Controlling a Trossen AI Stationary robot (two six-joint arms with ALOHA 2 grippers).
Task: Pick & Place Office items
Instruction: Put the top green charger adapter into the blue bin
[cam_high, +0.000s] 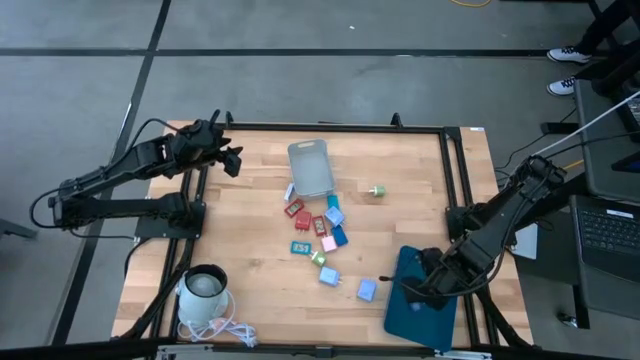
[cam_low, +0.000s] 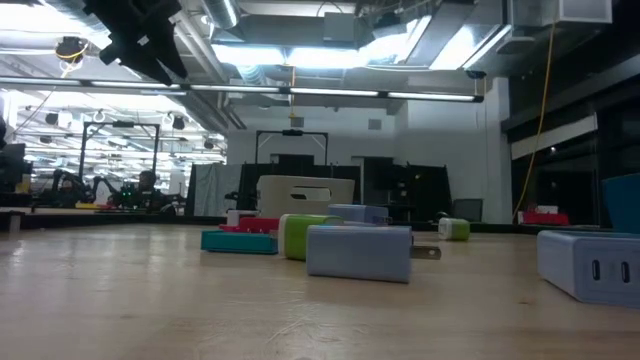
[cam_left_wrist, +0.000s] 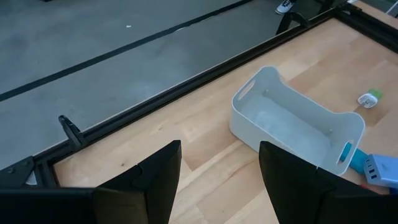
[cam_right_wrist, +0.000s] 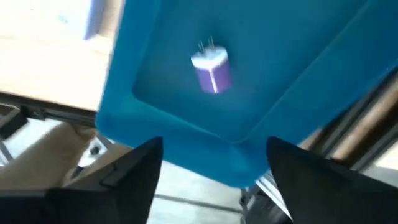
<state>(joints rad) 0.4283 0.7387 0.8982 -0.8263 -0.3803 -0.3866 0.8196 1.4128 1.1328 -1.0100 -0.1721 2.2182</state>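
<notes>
The office items lie in a loose cluster at mid-table (cam_high: 322, 232): red, pink, blue, teal and light-blue pieces, with a green one (cam_high: 377, 190) apart toward the right. In the low view a light-blue plug block (cam_low: 360, 250) and a green piece (cam_low: 300, 235) lie flat on the wood. My right gripper (cam_right_wrist: 211, 180) is open above the dark-teal tray (cam_right_wrist: 280, 93), where a purple-and-white plug piece (cam_right_wrist: 211, 68) lies. My left gripper (cam_left_wrist: 219, 180) is open and raised near the table's far left corner (cam_high: 232, 160), short of the grey bin (cam_left_wrist: 292, 118).
The translucent bin (cam_high: 311, 168) sits far of the cluster, on the wood. The tray (cam_high: 420, 312) lies at the near right corner, partly over the table edge. A white kettle-like object with a cord (cam_high: 203, 290) stands at the near left corner. Black frame rails border the table.
</notes>
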